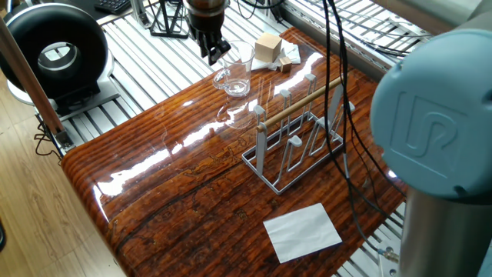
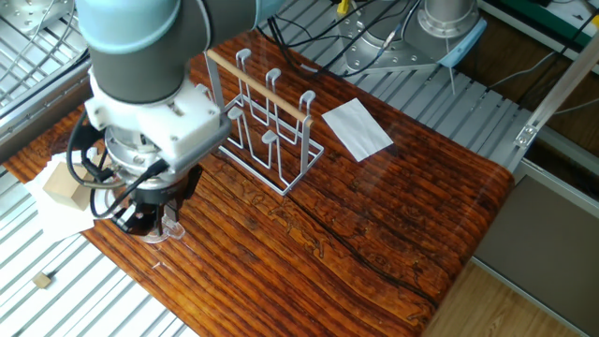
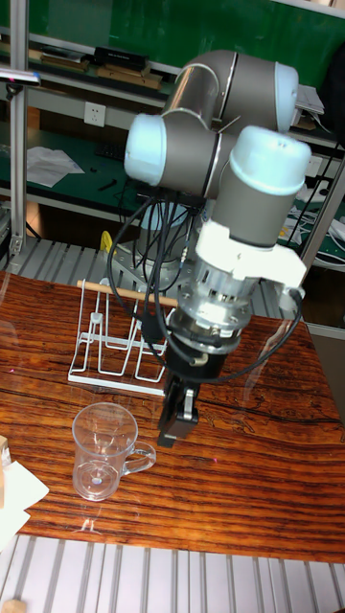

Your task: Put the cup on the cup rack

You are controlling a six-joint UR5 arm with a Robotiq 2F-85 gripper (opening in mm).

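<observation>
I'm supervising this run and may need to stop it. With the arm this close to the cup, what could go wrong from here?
1. The tool hangs beside the cup, on its handle side, not around it; coming down off-centre, it may knock the cup over.
2. The cup stands near the table edge, so a push might send it off.
3. The glass is clear and smooth, so the grip may slip on the way to the rack.
</observation>
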